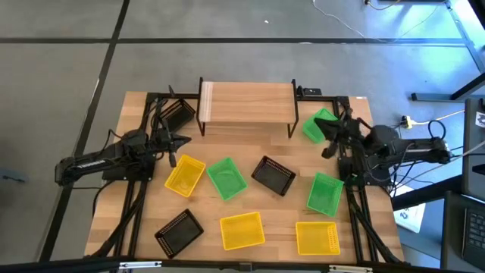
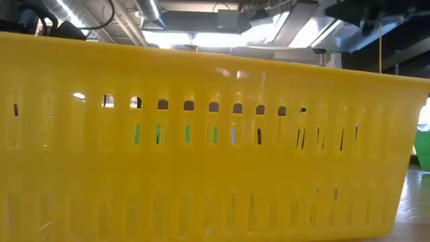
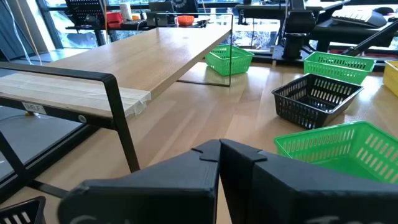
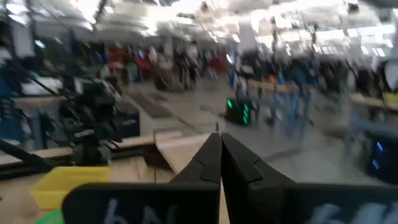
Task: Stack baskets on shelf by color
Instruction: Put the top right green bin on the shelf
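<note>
Left gripper (image 1: 184,139) sits beside the shelf's (image 1: 246,101) left legs, jaws pressed together, holding nothing; right gripper (image 1: 326,136) sits right of the shelf by a green basket (image 1: 317,123), jaws likewise pressed together; shelf top bare; remaining baskets lie scattered across the bench (image 1: 136,235).
</note>
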